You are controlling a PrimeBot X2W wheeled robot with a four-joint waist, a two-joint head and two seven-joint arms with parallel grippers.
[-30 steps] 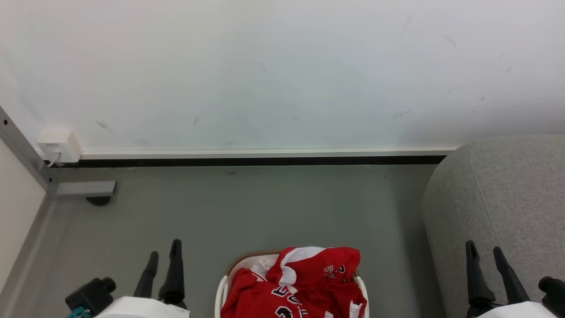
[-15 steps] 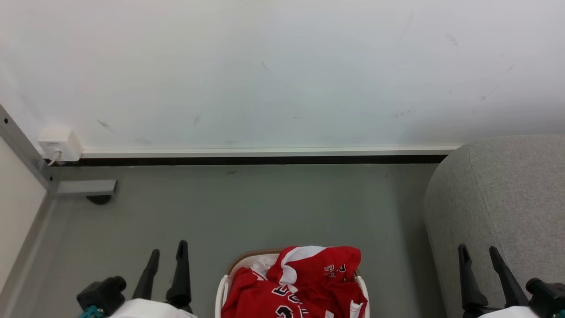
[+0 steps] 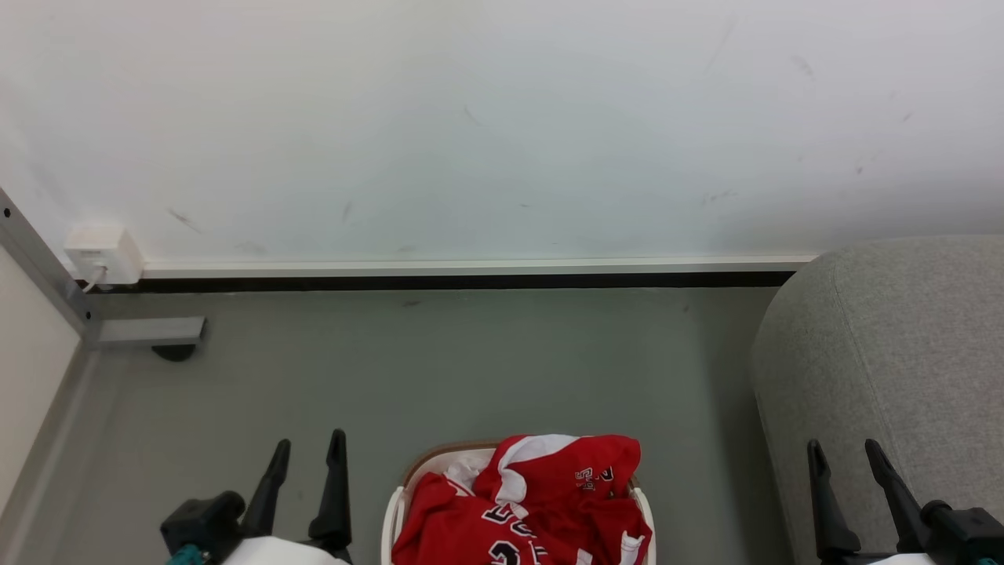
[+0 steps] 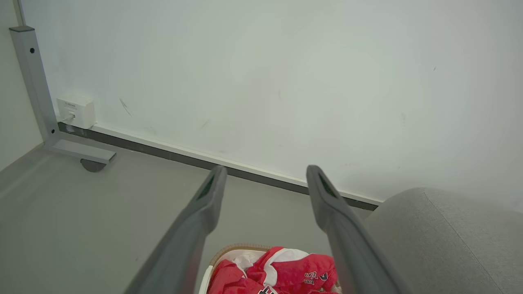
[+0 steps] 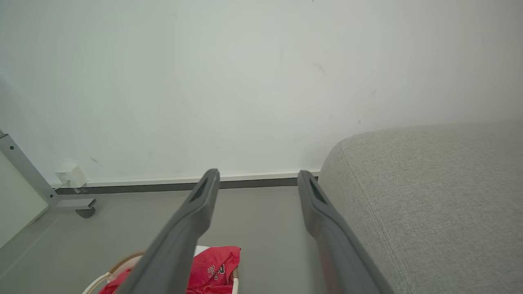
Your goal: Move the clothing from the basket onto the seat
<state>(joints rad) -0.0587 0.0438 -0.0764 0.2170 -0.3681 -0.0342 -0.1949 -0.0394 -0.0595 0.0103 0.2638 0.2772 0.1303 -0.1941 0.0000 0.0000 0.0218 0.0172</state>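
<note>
Red clothing (image 3: 533, 502) with white trim and black-and-white lettering lies heaped in the white basket (image 3: 392, 514) at the bottom centre of the head view. The grey seat (image 3: 886, 353) rises at the right. My left gripper (image 3: 310, 446) hangs open to the left of the basket, above the floor, with nothing between its fingers. My right gripper (image 3: 843, 453) is open in front of the seat's edge, also empty. In the left wrist view the clothing (image 4: 282, 273) and basket (image 4: 229, 250) lie below my left gripper (image 4: 265, 179). The right wrist view has the clothing (image 5: 214, 269) low left of my right gripper (image 5: 257, 181), and the seat (image 5: 429, 196) on the right.
A pale wall with a dark skirting strip (image 3: 471, 280) closes the far side. A white socket box (image 3: 102, 255) and a grey metal frame foot (image 3: 149, 333) sit at the left corner. Grey floor (image 3: 471, 369) stretches between wall, basket and seat.
Both grippers have shifted inward toward the basket: the left one to the right, the right one to the left. Both stay open. Clothing and basket are unmoved.
</note>
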